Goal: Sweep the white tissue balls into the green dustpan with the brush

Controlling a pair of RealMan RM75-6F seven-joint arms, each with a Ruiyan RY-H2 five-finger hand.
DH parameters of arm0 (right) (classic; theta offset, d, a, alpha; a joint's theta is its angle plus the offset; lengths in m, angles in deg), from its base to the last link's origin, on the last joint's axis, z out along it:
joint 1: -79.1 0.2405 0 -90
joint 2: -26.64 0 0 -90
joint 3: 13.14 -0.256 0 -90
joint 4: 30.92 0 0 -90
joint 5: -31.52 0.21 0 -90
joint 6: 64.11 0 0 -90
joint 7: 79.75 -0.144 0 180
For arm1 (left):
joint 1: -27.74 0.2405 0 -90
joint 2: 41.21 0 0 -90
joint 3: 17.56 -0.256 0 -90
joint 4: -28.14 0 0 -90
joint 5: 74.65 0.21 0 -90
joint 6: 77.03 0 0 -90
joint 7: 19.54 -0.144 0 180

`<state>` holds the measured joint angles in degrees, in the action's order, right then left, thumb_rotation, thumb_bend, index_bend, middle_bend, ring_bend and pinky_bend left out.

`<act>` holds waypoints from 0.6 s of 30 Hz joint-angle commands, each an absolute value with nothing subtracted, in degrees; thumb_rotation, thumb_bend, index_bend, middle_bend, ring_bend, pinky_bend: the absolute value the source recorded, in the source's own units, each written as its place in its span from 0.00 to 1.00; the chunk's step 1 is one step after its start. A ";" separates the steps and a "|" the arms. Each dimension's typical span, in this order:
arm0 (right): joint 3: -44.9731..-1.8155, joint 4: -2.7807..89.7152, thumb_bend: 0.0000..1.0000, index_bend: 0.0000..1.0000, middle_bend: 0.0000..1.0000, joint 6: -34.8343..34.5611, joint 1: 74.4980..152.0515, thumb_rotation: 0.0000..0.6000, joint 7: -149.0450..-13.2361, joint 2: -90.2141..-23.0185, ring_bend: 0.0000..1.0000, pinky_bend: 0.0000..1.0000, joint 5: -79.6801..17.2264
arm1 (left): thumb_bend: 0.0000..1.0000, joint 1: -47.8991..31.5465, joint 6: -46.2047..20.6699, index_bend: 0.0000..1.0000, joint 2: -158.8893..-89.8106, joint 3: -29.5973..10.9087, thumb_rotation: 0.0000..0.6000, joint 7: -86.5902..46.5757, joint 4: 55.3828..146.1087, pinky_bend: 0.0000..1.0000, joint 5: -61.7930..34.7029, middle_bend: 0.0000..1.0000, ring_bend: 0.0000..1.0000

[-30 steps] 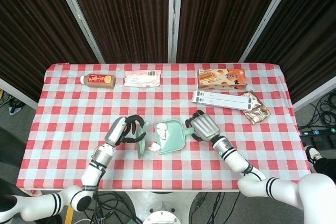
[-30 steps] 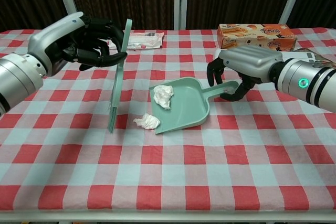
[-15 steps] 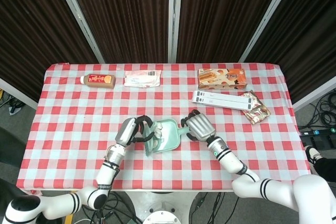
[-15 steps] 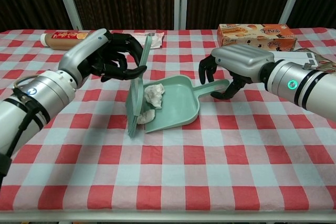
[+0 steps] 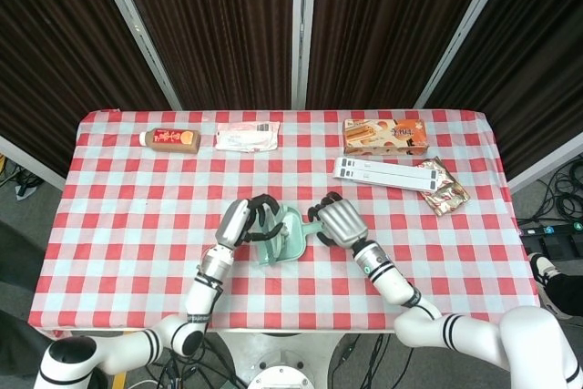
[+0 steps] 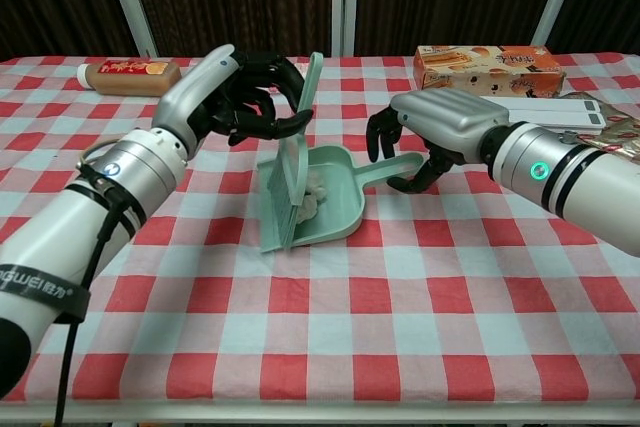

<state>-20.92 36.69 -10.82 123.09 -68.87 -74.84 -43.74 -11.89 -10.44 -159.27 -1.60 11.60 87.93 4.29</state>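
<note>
Left hand (image 6: 240, 97) fingers grip brush (image 6: 293, 162), bristles in dustpan (image 6: 335, 209) against tissue (image 6: 318, 192); right hand (image 6: 435, 132) fingers curl round handle.

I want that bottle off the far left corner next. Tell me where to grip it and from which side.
Grip the brown bottle around the middle of its body, coming down from above with the fingers across its short width. It lies on its side on the checked tablecloth, long axis running left-right, white cap toward the left edge, so the rounded flanks front and back are free. The left hand is probably nearer.
</note>
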 commanded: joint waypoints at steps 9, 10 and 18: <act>-21.73 34.96 0.55 0.67 0.61 -9.65 122.74 1.00 -69.61 -76.48 0.31 0.20 -43.94 | 0.45 -13.05 -13.86 0.55 -157.44 0.99 1.00 13.34 91.44 0.87 1.68 0.56 0.68; -21.76 34.77 0.55 0.67 0.61 -9.61 122.68 1.00 -69.78 -76.50 0.31 0.20 -43.97 | 0.45 -12.88 -13.65 0.55 -156.93 0.98 1.00 13.14 91.83 0.87 1.75 0.56 0.68; -21.51 33.50 0.55 0.67 0.61 -9.31 121.96 1.00 -70.75 -76.38 0.31 0.20 -44.26 | 0.45 -10.78 -12.24 0.55 -151.65 -0.78 1.00 12.62 96.19 0.87 3.38 0.56 0.68</act>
<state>-21.54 33.50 -9.33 121.97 -70.72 -76.39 -44.24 -11.35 -12.69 -152.59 -0.24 12.71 95.29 2.86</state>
